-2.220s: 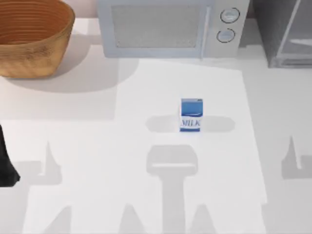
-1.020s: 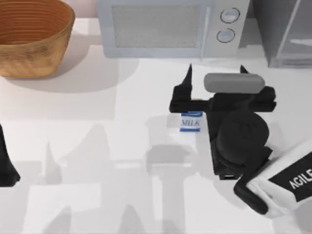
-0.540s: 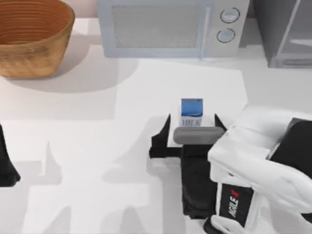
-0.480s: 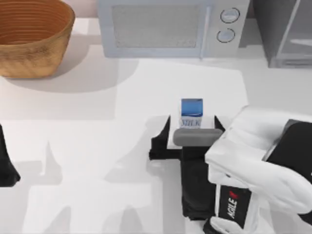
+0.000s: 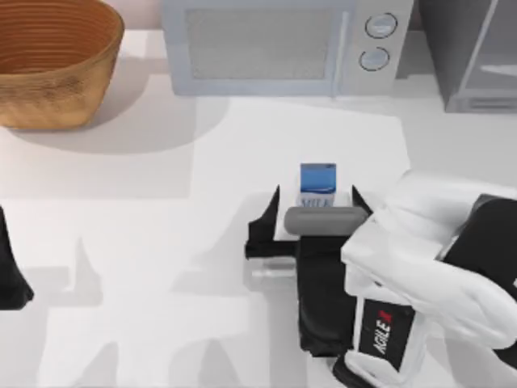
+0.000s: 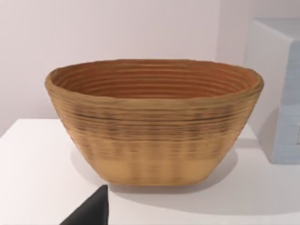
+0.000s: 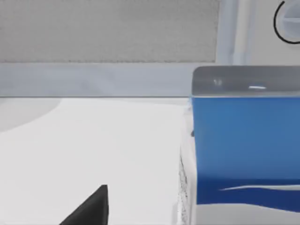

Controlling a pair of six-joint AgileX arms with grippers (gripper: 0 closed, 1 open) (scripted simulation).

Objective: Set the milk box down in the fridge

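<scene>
White desk (image 5: 145,242), right hand (image 5: 315,206) spread around the milk box (image 5: 317,186), not yet pinching.
Fingertips flanking the upright carton, lying just ahead of the palm; off-centre closing could tip or twist it. Beyond: microwave (image 5: 275,48), then fridge (image 5: 472,52) far off right, a long carry. Left hand (image 5: 10,275) parked; spread or pressed, cannot tell.

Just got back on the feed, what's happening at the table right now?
The right hand is open and low at the milk box, one finger on either side of it, not yet closed. The box stands upright on the table in front of the microwave, and the right wrist view shows it close up. The fridge waits at the far right corner. The left arm is parked at the left edge, its camera facing the basket.
</scene>
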